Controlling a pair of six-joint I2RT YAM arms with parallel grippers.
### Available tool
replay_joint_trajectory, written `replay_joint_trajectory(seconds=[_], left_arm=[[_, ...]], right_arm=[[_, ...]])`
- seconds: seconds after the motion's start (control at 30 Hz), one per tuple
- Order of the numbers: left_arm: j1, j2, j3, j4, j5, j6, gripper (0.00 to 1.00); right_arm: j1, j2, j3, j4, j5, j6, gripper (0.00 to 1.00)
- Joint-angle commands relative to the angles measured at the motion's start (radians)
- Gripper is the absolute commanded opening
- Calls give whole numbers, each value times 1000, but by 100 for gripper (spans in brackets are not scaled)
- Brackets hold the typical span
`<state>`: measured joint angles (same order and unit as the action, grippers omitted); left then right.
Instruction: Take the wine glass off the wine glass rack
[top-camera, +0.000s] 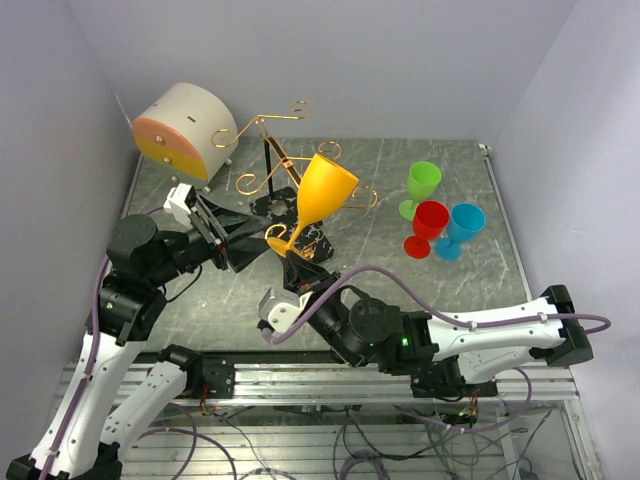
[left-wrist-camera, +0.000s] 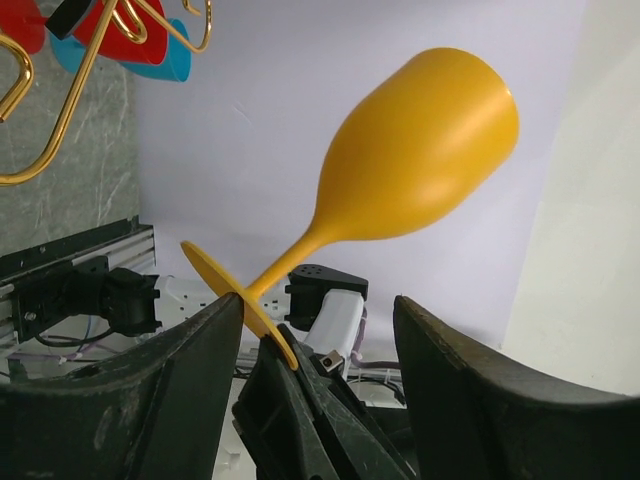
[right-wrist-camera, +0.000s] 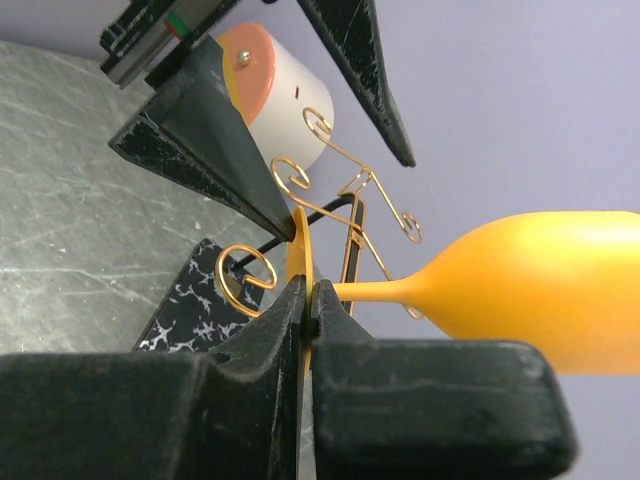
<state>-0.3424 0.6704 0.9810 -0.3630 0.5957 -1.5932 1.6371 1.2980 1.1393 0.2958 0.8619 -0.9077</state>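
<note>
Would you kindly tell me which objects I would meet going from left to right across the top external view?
Round beige-and-orange box → yellow wine glass → green glass → blue glass. The red glass lines up with the green one, so it is left out.

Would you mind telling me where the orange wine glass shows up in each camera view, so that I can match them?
Top external: the orange wine glass is at the centre, tilted, bowl uppermost.
Left wrist: upper centre-right, its stem slanting down to the left.
Right wrist: right side, lying sideways, its foot pinched in the right gripper.
Shared landmark: the gold wire rack, beside the glass in all three.
</note>
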Motion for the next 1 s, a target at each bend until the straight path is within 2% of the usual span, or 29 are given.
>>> replay_joint_trajectory(seconds=[0.0, 0.2, 0.3, 0.43, 0.53, 0.6, 0.63, 0.67, 0.7, 0.73, 0.8, 0.9, 0.97], left_arm=[[-3, -2, 7, 2, 47, 0, 72], [-3, -12, -10, 21, 52, -6, 66], [-3, -22, -21, 61, 57, -15, 56], [-3, -48, -41, 122, 51, -16, 39], [-3, -70, -57, 140, 42, -5, 16], [-3, -81, -70, 152, 34, 6, 7], [-2, -87, -76, 155, 28, 16, 7], [-3, -94, -81, 154, 22, 28, 7], [-2, -100, -86, 153, 14, 39, 7], [-2, -106, -94, 150, 3, 49, 7], [-2, -119, -115, 157, -14, 59, 7], [-3, -145, -161, 190, -39, 59, 7], [-3, -174, -197, 193, -69, 74, 7]], right_arm=[[30, 4, 15, 78, -27, -51, 0], [42, 44, 42, 99, -40, -72, 0], [46, 63, 60, 95, -41, -69, 0], [51, 72, 68, 100, -41, -65, 0], [56, 61, 68, 86, -34, -37, 0], [62, 46, 66, 70, -19, -9, 0], [65, 34, 64, 62, -4, 6, 0], [71, 23, 65, 38, 10, 27, 6], [77, 10, 65, 6, 28, 54, 19], [83, -4, 68, -27, 45, 89, 28], [103, -29, 84, -125, 86, 172, 39], [144, -79, 127, -335, 142, 348, 42], [174, -116, 161, -533, 194, 517, 43]])
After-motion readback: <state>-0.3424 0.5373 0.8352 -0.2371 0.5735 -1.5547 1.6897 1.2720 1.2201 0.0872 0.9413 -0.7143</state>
